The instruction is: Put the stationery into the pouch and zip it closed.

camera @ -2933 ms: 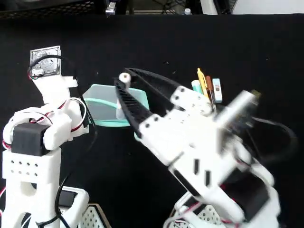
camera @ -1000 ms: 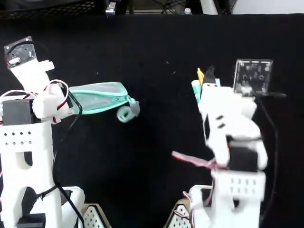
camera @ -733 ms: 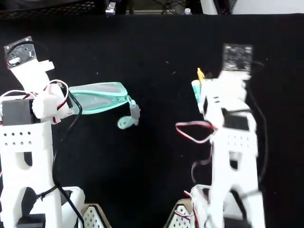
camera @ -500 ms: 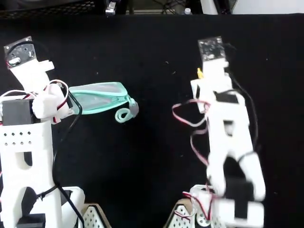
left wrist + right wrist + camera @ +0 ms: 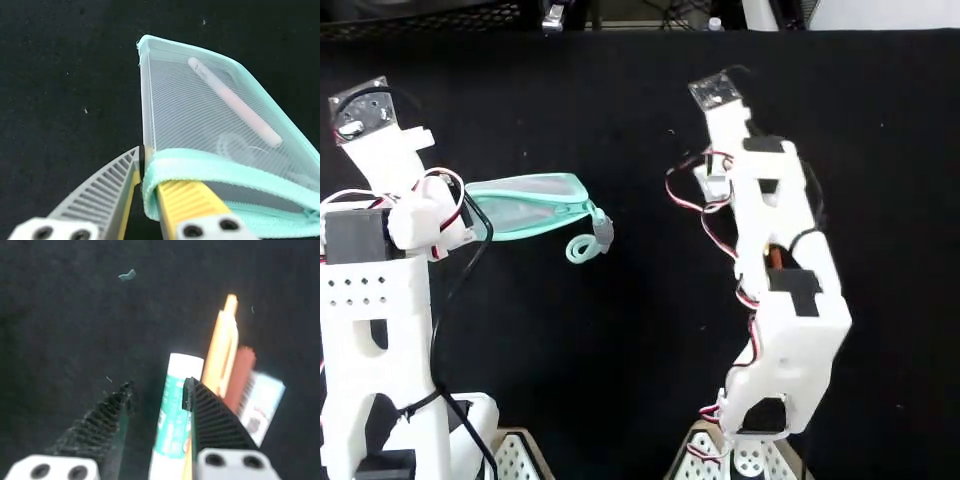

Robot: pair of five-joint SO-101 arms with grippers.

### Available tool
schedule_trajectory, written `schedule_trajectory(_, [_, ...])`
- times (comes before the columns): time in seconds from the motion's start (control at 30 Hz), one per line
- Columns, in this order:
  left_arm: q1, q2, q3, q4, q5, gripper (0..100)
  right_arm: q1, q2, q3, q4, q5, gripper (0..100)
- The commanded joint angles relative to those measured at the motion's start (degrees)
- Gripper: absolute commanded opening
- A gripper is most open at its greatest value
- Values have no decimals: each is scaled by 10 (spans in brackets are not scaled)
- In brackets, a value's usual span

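A teal mesh pouch hangs above the table at the left, its zip pull loop dangling. My left gripper is shut on the pouch's teal rim. Through the mesh a pink and white pen shows inside. My right gripper is open, just above the stationery lying side by side. A white and teal stick lies between its fingers. Beside that stick lie an orange pen, a red-brown pen and a light blue eraser. In the high view the right arm covers this group.
The table is covered by a black cloth. The left arm's base stands at the front left and the right arm's base at the front right. A small teal scrap lies on the cloth beyond the stationery.
The right arm swung away from the pouch and stretched forward over the stationery. The left arm moved the pouch a little sideways and holds it still; the zip loop swings a little.
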State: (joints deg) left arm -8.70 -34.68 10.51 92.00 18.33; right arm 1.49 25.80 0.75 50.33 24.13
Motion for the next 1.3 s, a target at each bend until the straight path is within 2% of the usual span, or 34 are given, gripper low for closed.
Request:
schedule_trajectory(0.0, [-3,0,-20,3,-1,30,-11,25,-58,8,4,156])
schedule_trajectory(0.87, [-3,0,-21,13,-12,30,6,36,-104,-14,9,156])
schedule_trajectory(1.27, [-3,0,-21,13,-12,30,6,131,-151,-6,9,155])
